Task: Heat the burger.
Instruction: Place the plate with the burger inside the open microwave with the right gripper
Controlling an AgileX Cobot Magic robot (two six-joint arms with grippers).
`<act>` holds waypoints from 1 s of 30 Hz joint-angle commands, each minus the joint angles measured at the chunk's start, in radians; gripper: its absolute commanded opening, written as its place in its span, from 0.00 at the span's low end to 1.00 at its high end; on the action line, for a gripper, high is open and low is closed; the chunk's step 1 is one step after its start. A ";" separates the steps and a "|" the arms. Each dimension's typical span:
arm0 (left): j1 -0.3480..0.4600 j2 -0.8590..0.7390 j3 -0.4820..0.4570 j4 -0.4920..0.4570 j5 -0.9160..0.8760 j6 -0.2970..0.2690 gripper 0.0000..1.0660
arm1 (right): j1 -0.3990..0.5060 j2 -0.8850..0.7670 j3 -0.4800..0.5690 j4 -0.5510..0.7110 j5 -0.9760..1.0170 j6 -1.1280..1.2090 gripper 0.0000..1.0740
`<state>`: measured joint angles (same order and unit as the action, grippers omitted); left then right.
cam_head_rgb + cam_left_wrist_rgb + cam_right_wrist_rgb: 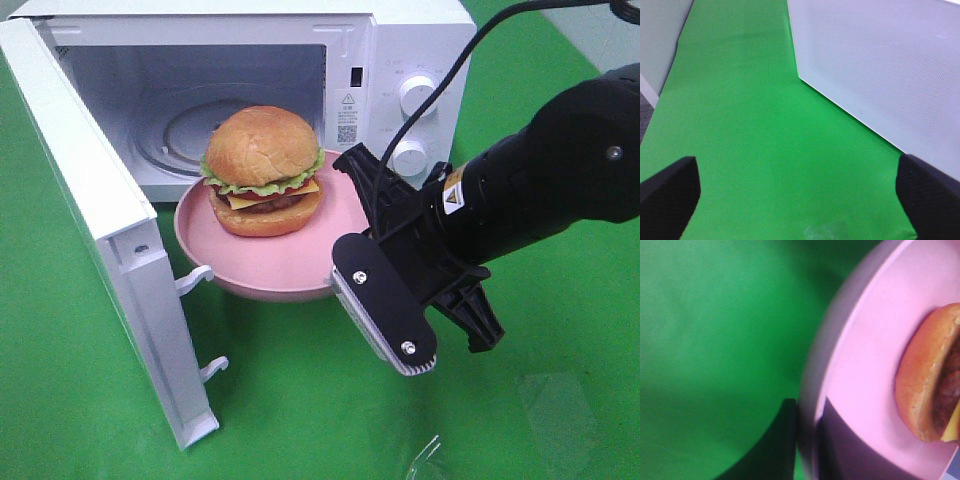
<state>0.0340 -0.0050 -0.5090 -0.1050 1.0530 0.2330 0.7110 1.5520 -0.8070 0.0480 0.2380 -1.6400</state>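
Burger at the oven's mouth: the burger (262,170) sits on a round pink plate (270,270) held above the cloth just in front of the open cavity of a white microwave oven (400,50). The plate's far edge is at the threshold. The oven door (90,200) is swung wide to the left.

The high camera shows the right gripper (348,262) clamped on the plate's near right rim, and the glass turntable (180,130) bare inside the oven. The right wrist camera adds the close detail: the jaws pinch the rim, one above and one below. It also shows the burger's lower bun and dark patty lying well in from that edge.

The left gripper (799,195) appears only in its own wrist camera. Its black fingertips (670,192) are spread wide apart with nothing between them, above bare cloth and near a white panel with a fine dotted pattern (880,65).

A bright green cloth (300,400) covers the work surface, with a scrap of clear film (430,460) lying on it at the near edge. A strip of pale wall (655,45) borders the cloth in the left wrist view.
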 commanded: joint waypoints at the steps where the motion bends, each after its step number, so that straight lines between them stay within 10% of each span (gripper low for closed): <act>1: 0.003 -0.020 0.003 -0.005 -0.006 -0.005 0.94 | 0.003 0.011 -0.037 0.010 -0.084 0.019 0.00; 30: 0.003 -0.020 0.003 -0.005 -0.006 -0.005 0.94 | 0.003 0.175 -0.199 0.005 -0.148 0.047 0.00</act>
<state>0.0340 -0.0050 -0.5090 -0.1050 1.0530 0.2330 0.7110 1.7390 -0.9840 0.0570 0.1780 -1.6050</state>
